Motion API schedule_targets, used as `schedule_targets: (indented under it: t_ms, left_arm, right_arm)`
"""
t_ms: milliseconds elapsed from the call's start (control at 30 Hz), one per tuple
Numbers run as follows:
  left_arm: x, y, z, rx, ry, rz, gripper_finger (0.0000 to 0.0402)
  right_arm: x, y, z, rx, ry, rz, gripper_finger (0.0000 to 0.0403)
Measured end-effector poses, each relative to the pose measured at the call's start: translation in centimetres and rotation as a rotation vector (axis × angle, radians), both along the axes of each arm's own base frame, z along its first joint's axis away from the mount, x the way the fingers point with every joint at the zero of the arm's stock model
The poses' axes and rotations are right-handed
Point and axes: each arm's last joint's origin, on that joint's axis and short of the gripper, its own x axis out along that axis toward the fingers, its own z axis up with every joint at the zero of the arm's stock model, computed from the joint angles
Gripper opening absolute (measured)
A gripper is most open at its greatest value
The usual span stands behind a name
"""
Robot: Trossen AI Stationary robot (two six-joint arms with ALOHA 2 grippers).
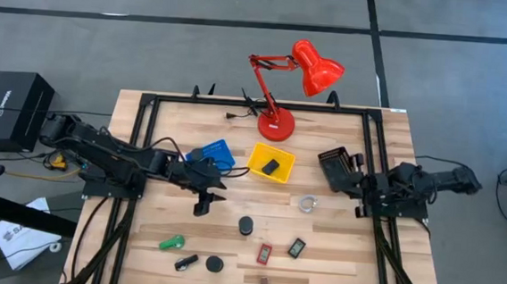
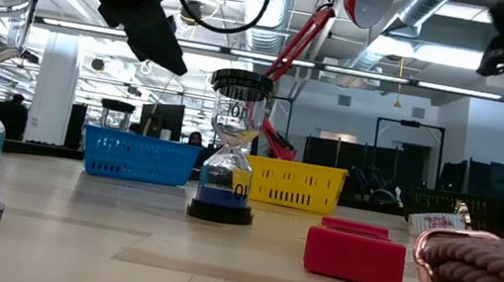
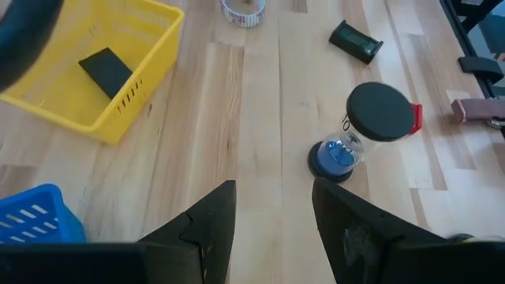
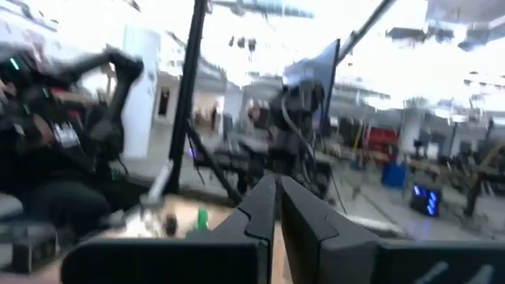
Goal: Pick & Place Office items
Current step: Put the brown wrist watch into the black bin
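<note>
Office items lie scattered over the pale wood tabletop [image 1: 335, 255]: a blue sand timer [image 3: 359, 134] with a flat black cap, a green clip [image 1: 171, 241], a red rectangle [image 1: 264, 253], a clear ring [image 1: 308, 202], a dark block [image 1: 296, 247] and a black disc [image 1: 215, 264]. One black block [image 3: 106, 69] already sits in the yellow tray [image 1: 256, 165], beside the blue tray [image 1: 224, 147]. The left gripper [image 3: 272, 213] hovers above the bare wood near the trays, jaws partly open and empty, the timer just ahead. My judgement: the timer is next; its glass waist is smooth and narrow, so descend straight, straddle the waist, close gently. The right gripper [image 4: 278, 207] moves near the right edge, jaws together.
</note>
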Motion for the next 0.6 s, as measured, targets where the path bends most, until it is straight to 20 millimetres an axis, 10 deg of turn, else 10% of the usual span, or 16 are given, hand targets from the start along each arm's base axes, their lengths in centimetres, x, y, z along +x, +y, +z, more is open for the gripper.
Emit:
schedule_targets:
  t_ms: [367, 600]
  left_arm:
    - [0.1, 0.0, 0.1, -0.001, -0.008, 0.001, 0.0163]
    - [0.1, 0.0, 0.1, -0.002, -0.014, 0.001, 0.0163]
  right_arm:
    - [1.0, 1.5, 1.8, -0.037, -0.041, 0.104, 0.0012]
    - [4.9, 3.7, 4.1, -0.091, 0.134, 0.155, 0.0012]
